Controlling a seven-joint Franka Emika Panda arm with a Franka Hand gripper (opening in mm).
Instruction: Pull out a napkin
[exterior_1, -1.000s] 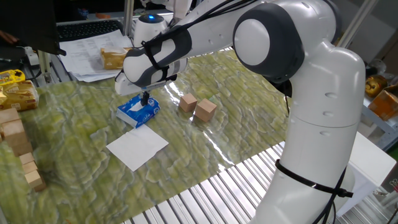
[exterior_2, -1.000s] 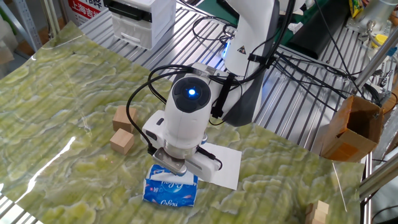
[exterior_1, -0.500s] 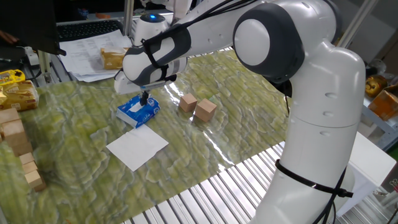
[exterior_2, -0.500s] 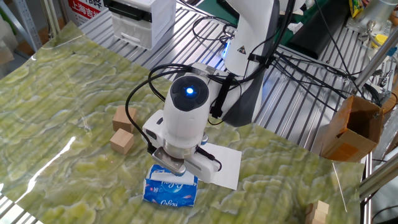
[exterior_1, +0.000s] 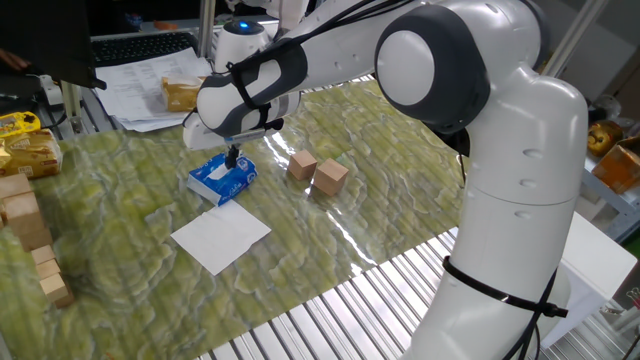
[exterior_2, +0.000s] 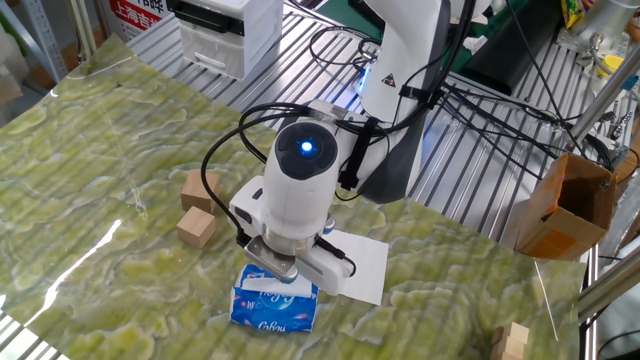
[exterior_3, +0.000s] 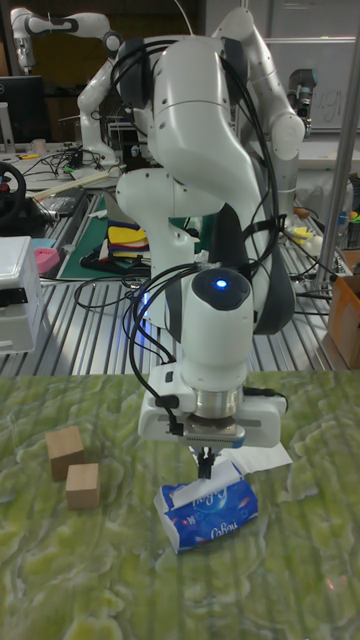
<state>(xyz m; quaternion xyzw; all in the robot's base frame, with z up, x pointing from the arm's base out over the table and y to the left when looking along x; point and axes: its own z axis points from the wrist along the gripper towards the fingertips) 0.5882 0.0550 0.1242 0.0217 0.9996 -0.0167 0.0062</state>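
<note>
- Our two-finger gripper (exterior_3: 205, 462) hangs straight down from the white Franka arm (exterior_1: 430, 70), right over the top of the blue-and-white tissue pack (exterior_3: 210, 509); its dark fingertips (exterior_1: 233, 158) sit close together at the pack's slot.
- We see the fingers drawn nearly closed, pinching at the thin, rumpled white napkin (exterior_3: 200, 490) — a small tuft of it stands up from the pack's opening just under the tips. Whether the tips truly grip it or only touch it, we cannot tell from these views.
- The napkin is otherwise inside the pack; only that raised strip shows.
- The pack lies flat on the green-and-yellow patterned table mat (exterior_2: 90, 150), tilted a little against the mat's edges.
- Just beside the pack lies a larger flat white square sheet (exterior_1: 220, 238) — in the other fixed view it is partly hidden behind the wrist.
- Two small tan wooden cubes (exterior_1: 318, 172) stand near each other on the mat, apart from the pack.
- A stack of pale wooden blocks (exterior_1: 30, 240) sits at the mat's left edge, well apart from the gripper.
</note>
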